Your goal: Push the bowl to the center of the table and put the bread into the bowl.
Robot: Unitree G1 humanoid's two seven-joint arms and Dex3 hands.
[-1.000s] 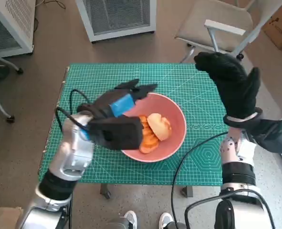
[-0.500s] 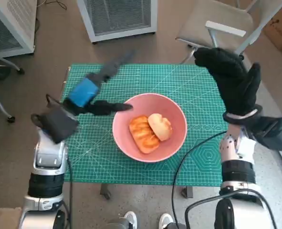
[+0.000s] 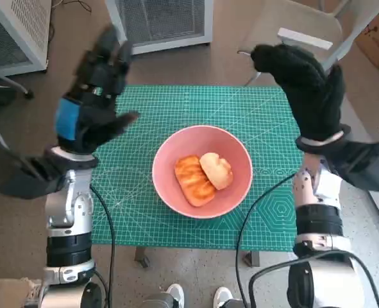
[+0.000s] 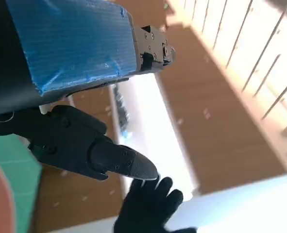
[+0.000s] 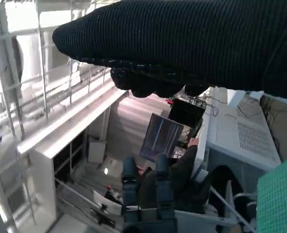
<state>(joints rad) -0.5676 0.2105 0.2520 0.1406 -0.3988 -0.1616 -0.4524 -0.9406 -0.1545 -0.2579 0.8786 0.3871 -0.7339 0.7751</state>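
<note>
Your green cutting mat covers the table top, and the pink bowl sits about mid-mat, a bit toward the robot's edge. Two pieces of bread lie inside it, touching: a ridged orange-brown slice on the left, a paler round bun on the right. Your left hand is raised over the mat's far-left corner, well apart from the bowl, blue tape facing the camera, fingers spread, nothing in it. Your right hand is raised by the mat's far-right corner, glove fingers apart, also empty. Left wrist view shows the taped back with a black fingertip extended and the gloved hand beyond. Right wrist view shows a seated person at a laptop in the background
</note>
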